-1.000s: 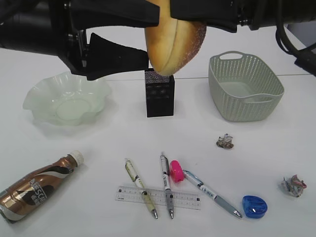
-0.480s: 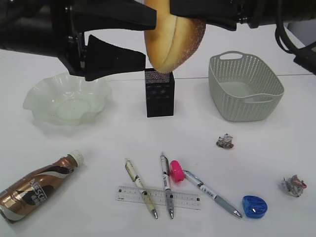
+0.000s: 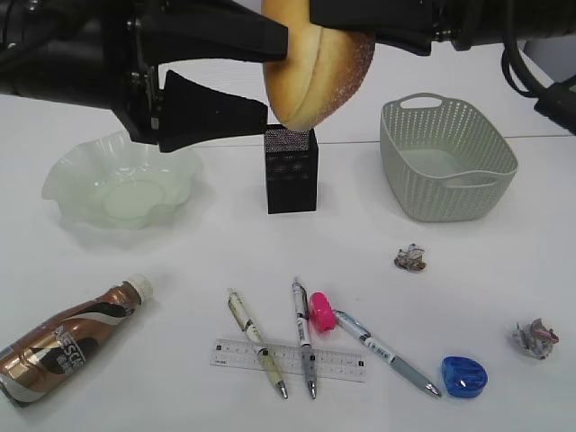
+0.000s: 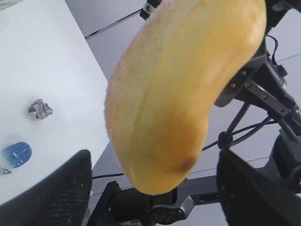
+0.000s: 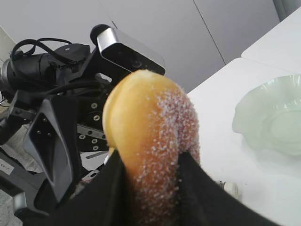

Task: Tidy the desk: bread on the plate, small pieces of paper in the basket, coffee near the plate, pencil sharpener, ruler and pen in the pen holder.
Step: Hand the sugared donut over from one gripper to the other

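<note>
- Right gripper [image 5: 150, 188] is clamped on the oval golden-brown sugar-dusted bread [image 3: 317, 65], holding it up in the air above the square black mesh pen holder [image 3: 291, 171].
- Left gripper [image 3: 256, 76] sits right next to the bread with its jaws spread wide, one black finger [image 3: 211, 110] below and one above, holding nothing.
- Pale green ruffled glass plate [image 3: 122, 180] is off to the left on the white tabletop [image 3: 180, 261], grey-green perforated basket [image 3: 445, 157] on the right.
- Brown Nescafe coffee bottle [image 3: 67, 337] lies on its side at front left.
- Clear plastic ruler [image 3: 288, 359] lies under two pens, with a pink sharpener [image 3: 321, 311] and a blue one [image 3: 463, 374] nearby.
</note>
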`<state>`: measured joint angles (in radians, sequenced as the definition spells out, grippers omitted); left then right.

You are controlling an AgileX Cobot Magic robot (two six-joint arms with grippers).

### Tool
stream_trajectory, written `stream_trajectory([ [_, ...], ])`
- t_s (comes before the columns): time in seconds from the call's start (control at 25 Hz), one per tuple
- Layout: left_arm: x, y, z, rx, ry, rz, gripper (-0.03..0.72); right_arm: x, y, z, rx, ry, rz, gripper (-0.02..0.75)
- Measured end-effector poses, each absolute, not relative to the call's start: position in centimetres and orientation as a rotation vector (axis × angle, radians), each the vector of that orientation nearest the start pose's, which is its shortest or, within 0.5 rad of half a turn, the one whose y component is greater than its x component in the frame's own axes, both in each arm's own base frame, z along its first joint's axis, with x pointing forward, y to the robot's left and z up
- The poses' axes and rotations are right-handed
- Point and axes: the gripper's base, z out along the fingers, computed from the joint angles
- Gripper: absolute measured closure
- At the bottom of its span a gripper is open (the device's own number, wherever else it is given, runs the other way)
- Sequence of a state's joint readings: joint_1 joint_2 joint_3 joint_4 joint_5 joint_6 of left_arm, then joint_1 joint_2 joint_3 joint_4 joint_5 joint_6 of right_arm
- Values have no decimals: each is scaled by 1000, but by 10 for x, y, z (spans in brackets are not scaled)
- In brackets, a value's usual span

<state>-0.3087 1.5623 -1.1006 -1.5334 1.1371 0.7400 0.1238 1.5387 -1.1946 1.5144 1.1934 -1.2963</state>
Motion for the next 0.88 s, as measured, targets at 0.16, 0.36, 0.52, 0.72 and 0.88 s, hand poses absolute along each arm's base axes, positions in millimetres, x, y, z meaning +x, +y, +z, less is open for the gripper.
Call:
stream_trajectory([
  [0.16,273,-174,317,343,2169,-1781,92,296,122,351,-775,1753,1325,516],
  [0.36,275,-174,314,329,2176,-1782,93,296,122,351,-767,1759,1332,516],
  [0.52,277,-174,314,327,2165,-1769,94,295,124,351,-769,1762,1341,516],
  [0.72,277,-174,315,321,2156,-1767,94,294,126,351,-774,1761,1345,516],
  [0.88,278,-176,317,303,2136,-1790,94,294,126,351,-773,1762,1346,516],
])
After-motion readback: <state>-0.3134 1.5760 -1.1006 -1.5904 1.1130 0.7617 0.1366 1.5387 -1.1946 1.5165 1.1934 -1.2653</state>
